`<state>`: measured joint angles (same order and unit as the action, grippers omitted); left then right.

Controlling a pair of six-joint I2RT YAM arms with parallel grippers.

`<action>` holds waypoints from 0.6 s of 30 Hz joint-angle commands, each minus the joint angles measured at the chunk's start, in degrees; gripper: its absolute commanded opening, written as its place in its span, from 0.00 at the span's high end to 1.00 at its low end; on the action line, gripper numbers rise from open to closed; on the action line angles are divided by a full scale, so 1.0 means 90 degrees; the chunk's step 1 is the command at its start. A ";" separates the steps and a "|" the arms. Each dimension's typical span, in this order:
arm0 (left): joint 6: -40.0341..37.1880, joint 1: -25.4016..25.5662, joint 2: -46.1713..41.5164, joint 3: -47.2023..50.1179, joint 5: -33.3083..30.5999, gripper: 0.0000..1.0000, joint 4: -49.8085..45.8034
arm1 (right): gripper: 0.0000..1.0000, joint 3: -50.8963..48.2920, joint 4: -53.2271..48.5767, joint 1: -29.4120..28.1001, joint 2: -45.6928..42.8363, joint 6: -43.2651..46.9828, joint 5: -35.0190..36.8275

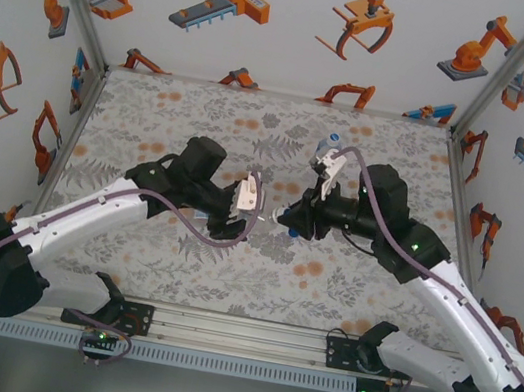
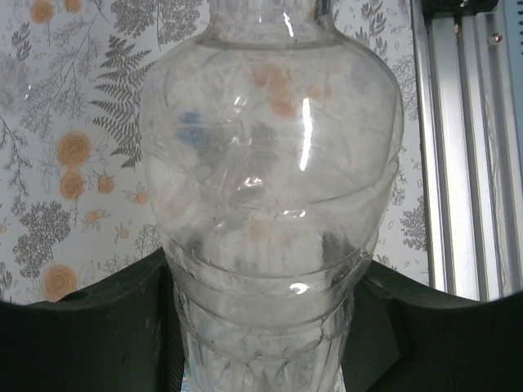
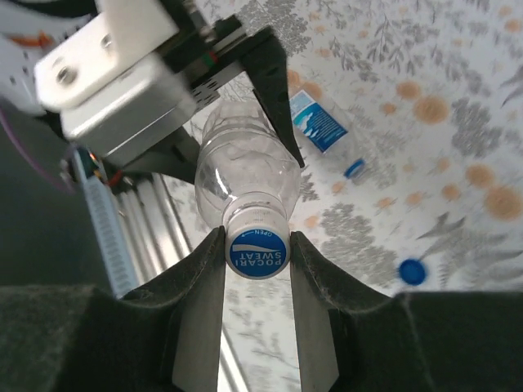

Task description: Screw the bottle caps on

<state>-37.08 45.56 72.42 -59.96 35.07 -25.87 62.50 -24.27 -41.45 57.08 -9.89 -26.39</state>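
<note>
A clear bottle (image 2: pixel 270 188) is held tilted, neck end higher, above the mat between the two arms, and my left gripper (image 2: pixel 270 327) is shut on its body. In the right wrist view the bottle's (image 3: pixel 245 175) neck points at the camera and carries a blue-topped, white-rimmed cap (image 3: pixel 257 251). My right gripper (image 3: pixel 257 255) is shut on that cap, one finger pressing each side. From above, the left gripper (image 1: pixel 246 201) and right gripper (image 1: pixel 287 217) face each other at mid-table with the bottle (image 1: pixel 266 212) between them.
A second bottle (image 3: pixel 319 121) with a blue-and-white label lies on the floral mat, a blue cap (image 3: pixel 355 169) at its end. A loose blue cap (image 3: pixel 413 271) lies nearer. Another bottle (image 1: pixel 329 149) is behind the right arm. The aluminium rail (image 2: pixel 466 163) runs along the near edge.
</note>
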 commanded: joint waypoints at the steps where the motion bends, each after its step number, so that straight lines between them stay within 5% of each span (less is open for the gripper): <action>1: -0.0146 0.0065 -0.0254 -0.0010 0.0451 1.00 0.0771 | 1.00 -0.0372 0.0353 -0.0063 0.0103 -0.2565 0.0525; 10: -0.0260 0.0065 -0.0178 0.0120 0.0506 1.00 0.1169 | 1.00 -0.1217 0.0727 -0.0067 -0.0193 -0.6586 0.1409; 18: -0.0389 0.0071 -0.0091 0.0114 0.0575 1.00 0.1213 | 1.00 -0.1310 0.0809 -0.0116 -0.0193 -0.7658 0.1621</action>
<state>-38.11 44.95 72.31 -57.63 32.49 -23.24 52.14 -18.52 -41.47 53.93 -71.42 -13.13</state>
